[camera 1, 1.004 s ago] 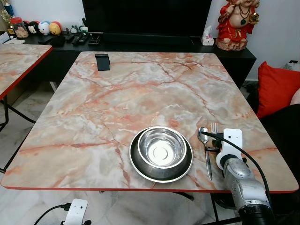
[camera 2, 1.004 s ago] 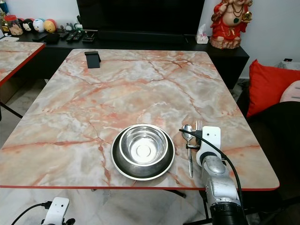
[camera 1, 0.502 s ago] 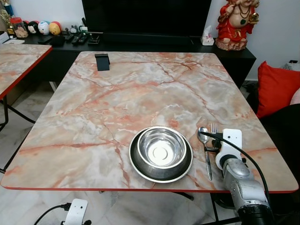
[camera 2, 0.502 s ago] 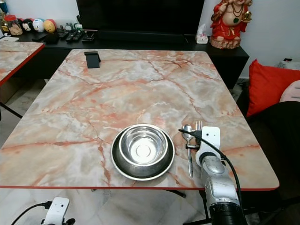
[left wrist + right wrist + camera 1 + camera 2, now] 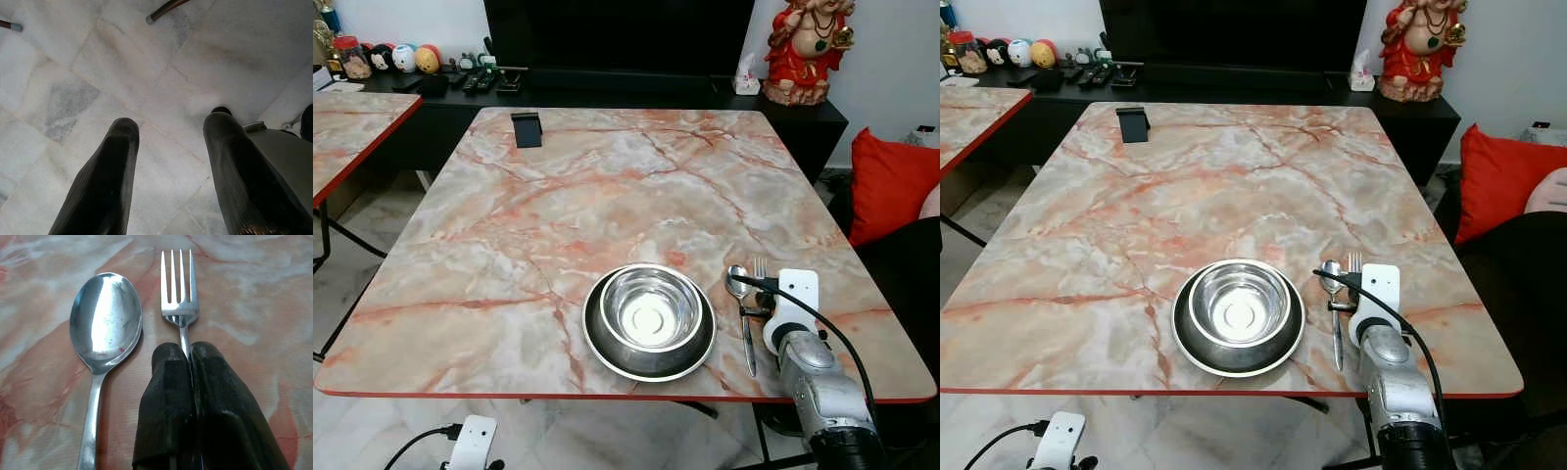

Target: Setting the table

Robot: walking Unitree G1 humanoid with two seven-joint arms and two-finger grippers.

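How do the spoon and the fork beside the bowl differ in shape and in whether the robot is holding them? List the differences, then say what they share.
The spoon ends in a rounded bowl; the fork ends in four tines. The spoon lies free on the table, while the fork's handle is pinched in the shut right gripper. The spoon sits nearer the steel bowl; the fork lies on its far side. Both are shiny metal, side by side, heads pointing away from the robot.

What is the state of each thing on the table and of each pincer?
Bowl: empty, upright, on the plate.
Plate: under the bowl.
Spoon: flat on the table, beside the fork.
Fork: handle clamped by the right pincer.
Right pincer: shut on the fork.
Left pincer: open, idle above the floor.
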